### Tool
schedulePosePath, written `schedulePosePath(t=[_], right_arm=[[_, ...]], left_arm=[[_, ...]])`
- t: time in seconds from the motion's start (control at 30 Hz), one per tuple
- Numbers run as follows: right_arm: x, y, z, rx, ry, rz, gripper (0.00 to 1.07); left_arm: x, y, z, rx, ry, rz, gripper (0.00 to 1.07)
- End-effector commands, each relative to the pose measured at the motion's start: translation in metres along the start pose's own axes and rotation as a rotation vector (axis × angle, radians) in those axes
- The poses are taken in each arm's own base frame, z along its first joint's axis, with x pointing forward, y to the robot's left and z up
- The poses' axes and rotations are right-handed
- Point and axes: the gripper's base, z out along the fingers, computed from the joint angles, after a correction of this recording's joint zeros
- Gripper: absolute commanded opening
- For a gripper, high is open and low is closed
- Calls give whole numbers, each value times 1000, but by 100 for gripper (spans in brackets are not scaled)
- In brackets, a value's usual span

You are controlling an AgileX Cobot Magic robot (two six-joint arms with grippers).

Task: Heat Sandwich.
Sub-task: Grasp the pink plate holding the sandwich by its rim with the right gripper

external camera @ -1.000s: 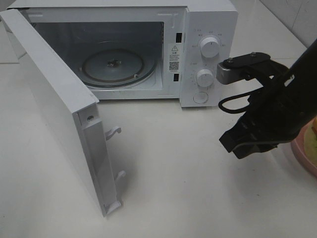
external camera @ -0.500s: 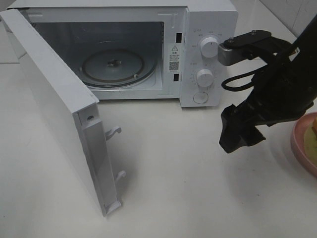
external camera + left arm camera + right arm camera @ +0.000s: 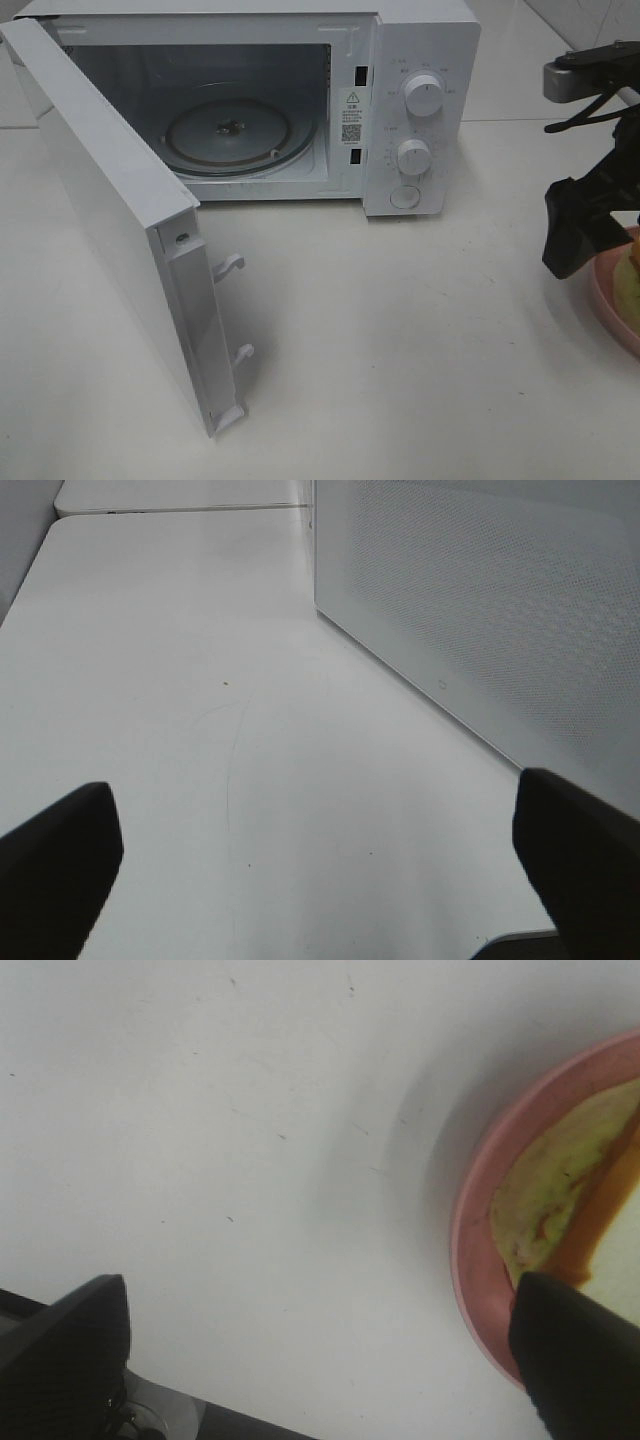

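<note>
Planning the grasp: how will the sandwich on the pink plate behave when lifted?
The sandwich shows layers, a leaf and orange filling at its edge, so it is probably soft and may squash or slide apart when squeezed. Being bread and leaf, it is likely light. It likely won't roll, lying flat on the pink plate.

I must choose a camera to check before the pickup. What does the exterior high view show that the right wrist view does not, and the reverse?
Only the exterior high view shows the microwave, its door swung open, and the glass turntable inside. The right wrist view shows more clearly how the right gripper stands: jaws wide apart, holding nothing. Both show the pink plate carrying the sandwich, and the white table.
</note>
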Motion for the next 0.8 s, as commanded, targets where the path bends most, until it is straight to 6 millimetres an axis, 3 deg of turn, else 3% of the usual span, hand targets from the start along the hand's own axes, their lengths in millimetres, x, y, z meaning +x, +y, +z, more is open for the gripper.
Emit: schedulePosePath(t=[0.03,0.23,0.8], right_arm=[[4,-12,-4,17,5,48,99],[5,-32,6,22,32,168,98],[-14,-44,61,10,122,225,96]], left_arm=[[1,0,-2,7,-30,-2,100],[1,0,-2,7,-30,-2,100],[1,0,-2,7,-30,-2,100]])
